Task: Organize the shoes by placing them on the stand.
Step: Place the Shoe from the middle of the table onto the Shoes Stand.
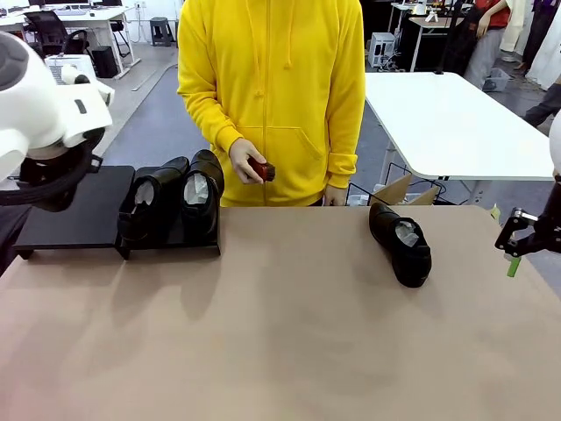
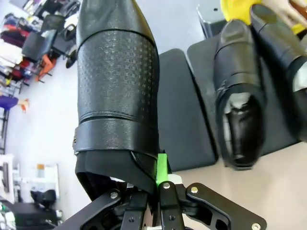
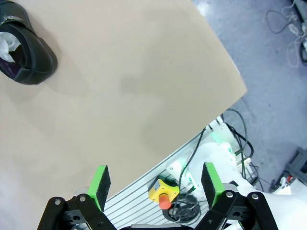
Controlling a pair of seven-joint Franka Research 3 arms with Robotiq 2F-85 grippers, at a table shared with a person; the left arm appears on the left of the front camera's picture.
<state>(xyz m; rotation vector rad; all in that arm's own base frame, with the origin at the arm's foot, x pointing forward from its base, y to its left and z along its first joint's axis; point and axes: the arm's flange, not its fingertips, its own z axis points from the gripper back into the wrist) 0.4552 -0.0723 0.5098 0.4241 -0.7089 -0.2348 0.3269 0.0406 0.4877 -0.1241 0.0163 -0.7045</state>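
In the left wrist view my left gripper (image 2: 156,191) is shut on the heel rim of a glossy black shoe (image 2: 117,86), which hangs above the left panel of the matte-black stand (image 2: 184,115). Two more shoes (image 1: 153,203) (image 1: 203,193) stand side by side on the stand's right panel (image 1: 79,210). The fourth shoe (image 1: 401,241), stuffed with white paper, lies on the brown table, right of centre. My right gripper (image 1: 517,243) hovers open at the table's right edge, well apart from that shoe (image 3: 24,52); nothing is between its green pads (image 3: 100,184).
A person in a yellow hoodie (image 1: 272,88) stands at the far side, holding a small red object (image 1: 260,168). An open cardboard box (image 1: 399,189) sits behind the table. White tables stand farther back. The table edge (image 3: 230,96) and cables lie below my right gripper.
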